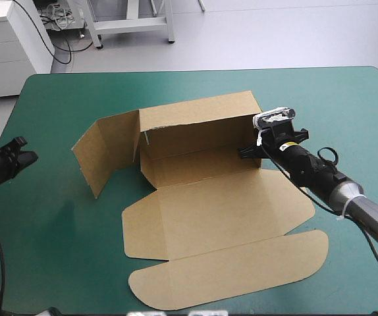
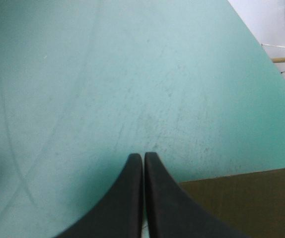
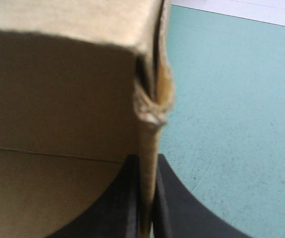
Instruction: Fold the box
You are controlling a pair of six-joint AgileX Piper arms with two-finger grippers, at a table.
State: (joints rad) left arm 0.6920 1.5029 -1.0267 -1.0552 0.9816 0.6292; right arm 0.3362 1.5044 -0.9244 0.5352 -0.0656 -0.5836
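Right gripper (image 1: 249, 151) clamped on the box (image 1: 222, 204) at its right end wall, board between the jaws (edge there looks crumpled) | left gripper (image 1: 14, 157) closed, empty, at the left edge of the table (image 1: 57, 263), well apart from the box | box mid-table, long axis left-to-right, right arm nearer | back wall up, left wall splayed outward, lid flat toward near edge

High overhead, wrists low; all share the box (image 1: 209, 204).

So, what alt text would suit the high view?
A brown box lies half-folded on a teal-green table, back wall raised, front flaps flat. The right gripper pinches the wall's right end; the left gripper sits apart near the table's left edge.
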